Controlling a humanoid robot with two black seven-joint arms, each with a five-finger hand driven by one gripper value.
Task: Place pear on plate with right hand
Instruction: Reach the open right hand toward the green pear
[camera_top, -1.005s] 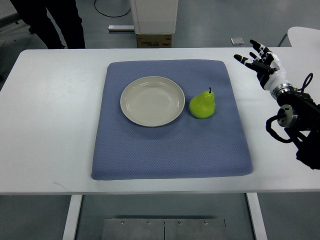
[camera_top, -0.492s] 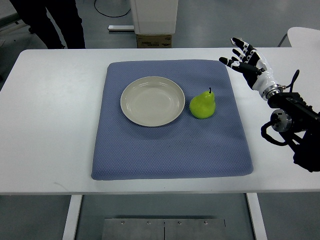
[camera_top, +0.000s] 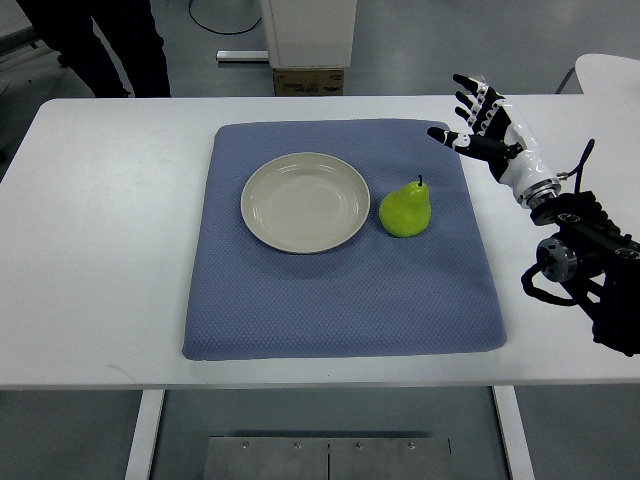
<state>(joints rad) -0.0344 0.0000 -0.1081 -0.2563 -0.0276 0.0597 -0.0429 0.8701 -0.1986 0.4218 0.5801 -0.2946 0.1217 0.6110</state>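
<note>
Since the earlier frames, the right hand (camera_top: 478, 118) had travelled leftward and a little farther from the robot, from the bare tabletop (camera_top: 110, 220) near the right edge to the far right corner of the blue mat (camera_top: 340, 290). Its fingers (camera_top: 470, 93) were spread wide and relaxed, thumb pointing left toward the mat, and it held nothing and touched nothing that could be made out. The pear (camera_top: 405, 209) had not shifted: it stood on the mat, stem up, just beside the right rim of the plate (camera_top: 305, 201), well apart from the hand. The plate lay empty near the middle of the mat. Nothing stood between the hand and the pear. The black forearm with its looping cables reached in from the right edge over the tabletop. Beyond the far edge of the tabletop a person's dark legs (camera_top: 95, 45) showed at upper left, and a white stand with a cardboard box (camera_top: 308, 80) at its foot.
</note>
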